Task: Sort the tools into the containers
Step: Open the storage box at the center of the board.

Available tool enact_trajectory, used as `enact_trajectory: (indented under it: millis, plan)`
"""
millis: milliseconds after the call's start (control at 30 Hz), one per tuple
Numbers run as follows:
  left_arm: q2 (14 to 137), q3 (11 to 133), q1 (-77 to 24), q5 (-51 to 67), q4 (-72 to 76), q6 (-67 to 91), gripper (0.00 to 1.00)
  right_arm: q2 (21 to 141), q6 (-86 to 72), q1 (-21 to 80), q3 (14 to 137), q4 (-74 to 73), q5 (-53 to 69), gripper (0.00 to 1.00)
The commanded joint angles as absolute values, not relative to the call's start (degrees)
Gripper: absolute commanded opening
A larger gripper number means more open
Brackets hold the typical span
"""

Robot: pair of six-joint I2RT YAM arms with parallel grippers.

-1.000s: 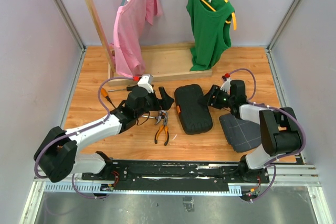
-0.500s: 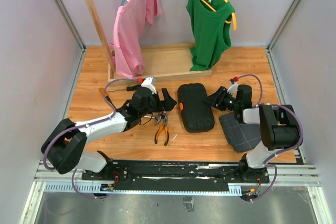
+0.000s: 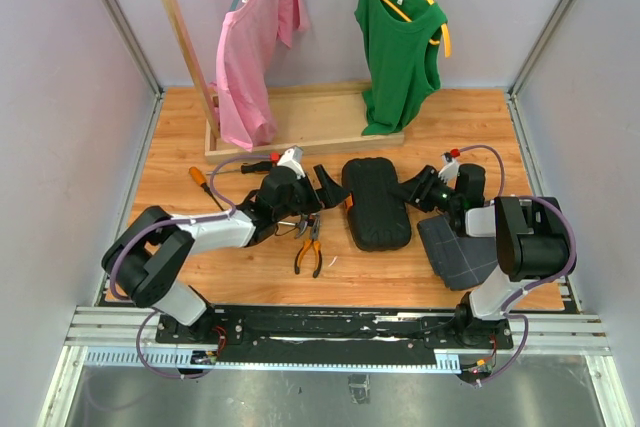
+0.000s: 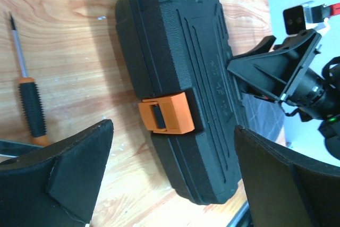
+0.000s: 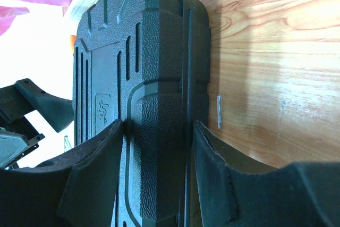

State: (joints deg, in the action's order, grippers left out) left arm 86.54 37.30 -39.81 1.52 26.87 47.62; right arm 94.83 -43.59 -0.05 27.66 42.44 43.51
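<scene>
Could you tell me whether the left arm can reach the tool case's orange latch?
Probably yes: the left gripper is open and facing the orange latch, with only bare table between them. The right gripper clamps the tool case at its right edge.

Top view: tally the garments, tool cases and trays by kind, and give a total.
Garments: 2 (pink shirt, green tank top)
Black tool case: 1
Flat grey tray: 1
Total: 4
</scene>
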Motion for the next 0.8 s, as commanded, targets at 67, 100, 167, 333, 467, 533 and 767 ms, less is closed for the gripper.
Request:
enact_trajectory:
  millis: [67,100,167,333,467,533,767]
  plan:
    - [90.48,37.56,-39.46,5.95,36.29,55.58,0.99,98.3,-40.45,-1.97,24.3,32.93,36.69,0.47]
    - [91.14,37.6,-39.46,6.27,36.87,56.75,0.99,98.28,-40.43,-2.01,24.33,33.02,36.7,0.47]
    - [92.28,37.39,-39.46,6.85,38.26,58.64,0.99,98.41,-40.51,-2.08,24.25,33.11,36.78,0.47]
    - [94.98,36.7,-39.46,7.84,41.52,62.6,0.99,98.39,-40.69,-2.11,24.26,33.4,37.03,0.47]
    - [96.34,36.56,-39.55,8.34,42.78,64.15,0.99,98.37,-40.72,-2.2,24.26,33.4,37.16,0.47]
    - [96.99,36.47,-39.63,8.77,43.27,64.85,0.99,98.44,-40.62,-2.2,24.26,33.4,37.1,0.47]
    - [98.19,35.87,-39.9,8.04,43.42,66.31,0.99,98.7,-40.52,-2.37,24.35,33.49,37.48,0.47]
